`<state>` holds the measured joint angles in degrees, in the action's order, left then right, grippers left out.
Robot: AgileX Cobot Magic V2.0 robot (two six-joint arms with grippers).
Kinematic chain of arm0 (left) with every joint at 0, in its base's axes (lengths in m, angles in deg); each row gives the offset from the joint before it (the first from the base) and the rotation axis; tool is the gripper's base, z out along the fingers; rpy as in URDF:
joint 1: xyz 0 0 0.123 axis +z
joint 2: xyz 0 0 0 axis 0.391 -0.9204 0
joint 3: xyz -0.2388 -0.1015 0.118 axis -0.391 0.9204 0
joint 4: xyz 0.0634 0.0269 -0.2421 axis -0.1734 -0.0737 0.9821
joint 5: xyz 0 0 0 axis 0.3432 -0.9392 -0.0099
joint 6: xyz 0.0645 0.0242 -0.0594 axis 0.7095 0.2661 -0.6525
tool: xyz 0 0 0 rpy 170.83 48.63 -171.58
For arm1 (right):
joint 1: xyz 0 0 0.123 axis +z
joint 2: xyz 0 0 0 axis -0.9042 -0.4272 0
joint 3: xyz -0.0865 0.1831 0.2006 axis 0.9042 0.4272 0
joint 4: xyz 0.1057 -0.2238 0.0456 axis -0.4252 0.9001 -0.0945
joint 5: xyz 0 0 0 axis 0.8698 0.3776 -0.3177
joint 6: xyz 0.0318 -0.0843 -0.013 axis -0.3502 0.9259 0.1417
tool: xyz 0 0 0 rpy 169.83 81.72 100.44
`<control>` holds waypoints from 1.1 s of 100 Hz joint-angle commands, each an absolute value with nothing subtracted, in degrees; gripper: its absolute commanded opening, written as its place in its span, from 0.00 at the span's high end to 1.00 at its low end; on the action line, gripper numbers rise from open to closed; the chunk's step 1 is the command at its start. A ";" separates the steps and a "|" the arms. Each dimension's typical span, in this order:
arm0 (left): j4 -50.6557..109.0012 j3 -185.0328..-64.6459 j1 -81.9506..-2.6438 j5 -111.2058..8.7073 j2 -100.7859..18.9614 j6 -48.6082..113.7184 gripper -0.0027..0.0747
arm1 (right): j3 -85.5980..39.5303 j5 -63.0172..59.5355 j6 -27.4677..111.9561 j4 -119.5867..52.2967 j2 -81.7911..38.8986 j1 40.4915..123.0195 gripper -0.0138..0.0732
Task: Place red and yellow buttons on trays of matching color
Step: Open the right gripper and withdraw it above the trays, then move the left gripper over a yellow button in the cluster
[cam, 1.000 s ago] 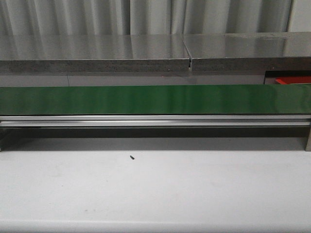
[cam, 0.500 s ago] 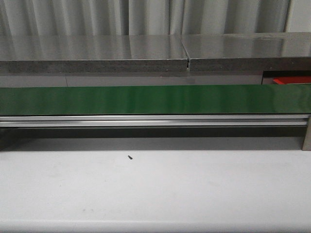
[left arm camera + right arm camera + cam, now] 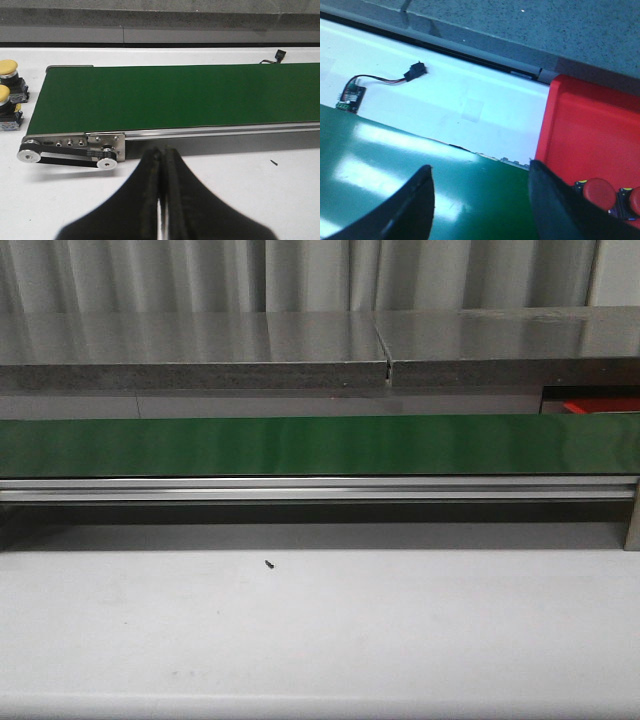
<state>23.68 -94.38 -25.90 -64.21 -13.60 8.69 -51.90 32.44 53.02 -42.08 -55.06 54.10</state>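
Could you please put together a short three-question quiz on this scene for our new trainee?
1. True or false: the left tool is open wide.
2. What colour is the tray seen in the right wrist view? A) yellow B) red C) blue
3. How many yellow buttons sit beside the end of the green belt in the left wrist view?

Key:
1. False; its fingers are closed together.
2. B; two red buttons lie in it, by the open right tool.
3. Two.
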 commanded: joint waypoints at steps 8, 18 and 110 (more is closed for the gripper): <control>24.79 -95.92 -26.36 -60.24 -13.86 8.76 0.99 | -41.51 23.12 52.78 -42.45 -41.85 56.03 0.35; 24.79 -95.92 -26.36 -60.24 -13.86 8.76 0.99 | -32.16 19.34 52.78 -42.45 -34.11 56.36 0.35; 24.79 -95.92 -26.36 -60.24 -13.86 8.76 0.99 | 1.89 16.70 52.78 -42.45 0.92 56.36 0.95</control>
